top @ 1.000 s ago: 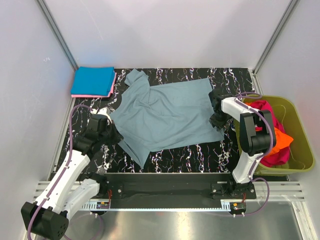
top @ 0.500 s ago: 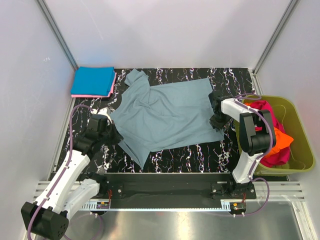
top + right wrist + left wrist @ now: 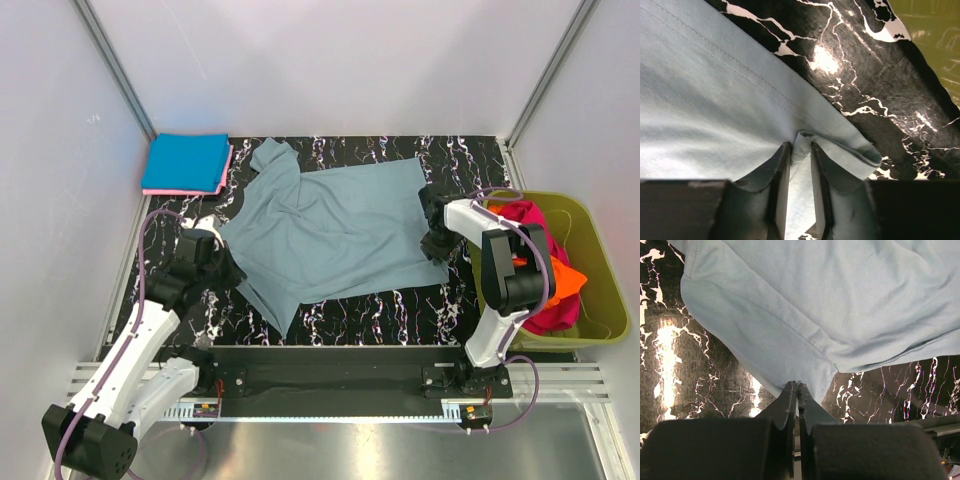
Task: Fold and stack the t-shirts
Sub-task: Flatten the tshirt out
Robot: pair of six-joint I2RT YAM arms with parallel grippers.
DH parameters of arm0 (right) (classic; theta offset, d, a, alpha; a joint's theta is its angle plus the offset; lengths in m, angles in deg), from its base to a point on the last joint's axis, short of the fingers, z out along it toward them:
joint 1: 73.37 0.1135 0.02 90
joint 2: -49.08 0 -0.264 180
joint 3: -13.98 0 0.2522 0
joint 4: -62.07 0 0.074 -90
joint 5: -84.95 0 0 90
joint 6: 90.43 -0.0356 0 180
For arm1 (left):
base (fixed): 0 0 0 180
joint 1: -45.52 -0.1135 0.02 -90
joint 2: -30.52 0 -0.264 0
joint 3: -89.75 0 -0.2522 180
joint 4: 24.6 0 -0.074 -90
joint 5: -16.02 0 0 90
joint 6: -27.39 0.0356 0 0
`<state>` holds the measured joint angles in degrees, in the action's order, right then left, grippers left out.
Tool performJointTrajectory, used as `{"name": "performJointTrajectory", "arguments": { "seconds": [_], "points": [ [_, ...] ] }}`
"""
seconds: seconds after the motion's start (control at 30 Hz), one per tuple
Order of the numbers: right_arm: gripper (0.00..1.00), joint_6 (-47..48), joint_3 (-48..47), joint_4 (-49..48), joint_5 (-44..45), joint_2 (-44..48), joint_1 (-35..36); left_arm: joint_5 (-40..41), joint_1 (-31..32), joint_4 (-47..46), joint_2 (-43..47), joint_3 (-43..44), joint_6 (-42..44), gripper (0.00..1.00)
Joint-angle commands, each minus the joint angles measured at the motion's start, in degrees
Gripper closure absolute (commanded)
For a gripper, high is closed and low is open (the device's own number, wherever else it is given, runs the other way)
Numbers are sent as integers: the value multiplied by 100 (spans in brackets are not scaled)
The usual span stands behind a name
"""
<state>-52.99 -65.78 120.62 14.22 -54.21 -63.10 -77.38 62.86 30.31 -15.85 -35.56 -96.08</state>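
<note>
At opposite ends of the spread dusty grey-blue cloth t-shirt (image 3: 330,235), the left arm is raised and the right arm crouches low: left gripper (image 3: 797,386) pinches the sleeve edge, right gripper (image 3: 800,146) clamps a hem fold.

I count five t-shirts: one grey-blue t-shirt (image 3: 330,230), one bright blue t-shirt (image 3: 185,162), one pink t-shirt (image 3: 180,191), one magenta t-shirt (image 3: 520,215), one orange t-shirt (image 3: 560,278). One olive tub (image 3: 608,285). Two arms: left arm (image 3: 140,340), right arm (image 3: 500,300).

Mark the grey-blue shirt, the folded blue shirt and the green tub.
grey-blue shirt (image 3: 330,235), top view, mid-body.
folded blue shirt (image 3: 186,162), top view, upper face.
green tub (image 3: 600,240), top view, right inner wall.
</note>
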Motion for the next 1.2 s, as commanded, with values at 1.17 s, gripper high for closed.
{"name": "performJointTrajectory", "arguments": {
  "seconds": [1.17],
  "points": [
    [79, 210, 315, -58, 464, 107, -226, 6, 15, 157, 313, 354, -142, 100]
  ]
}}
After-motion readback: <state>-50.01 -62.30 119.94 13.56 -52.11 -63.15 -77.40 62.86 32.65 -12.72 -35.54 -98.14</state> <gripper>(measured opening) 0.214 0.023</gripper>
